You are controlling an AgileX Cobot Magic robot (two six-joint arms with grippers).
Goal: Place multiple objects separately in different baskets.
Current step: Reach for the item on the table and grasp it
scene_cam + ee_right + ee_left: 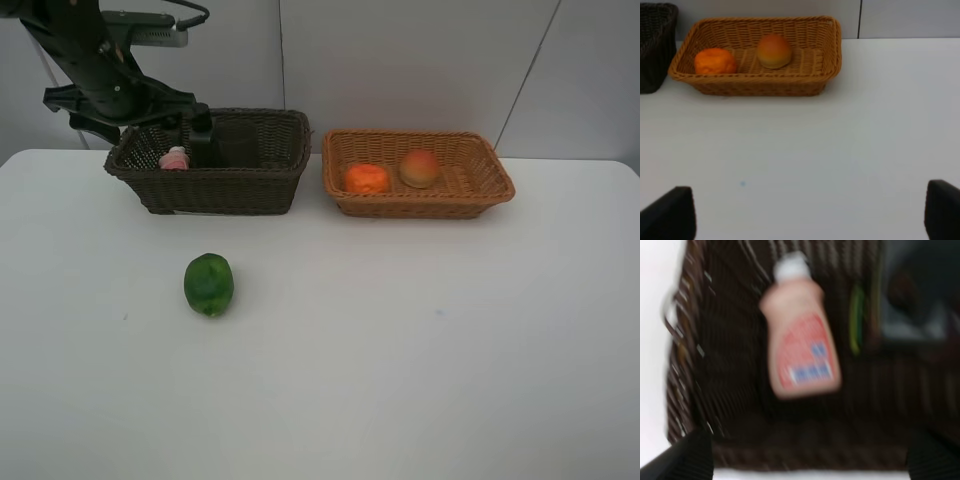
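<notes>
Lying in the dark brown basket (730,450), the small pink bottle (800,340) sits below the left gripper's (810,460) spread, empty fingers.

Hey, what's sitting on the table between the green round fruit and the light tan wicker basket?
Nothing: in the exterior high view only bare white table separates the green round fruit from the light tan wicker basket.

Lighting: bright, even, diffuse; soft short shadows beneath the green round fruit (209,284) and both baskets. Exterior high and right wrist views sharp. Left wrist view heavily blurred; small pink bottle (800,335) smeared.
</notes>
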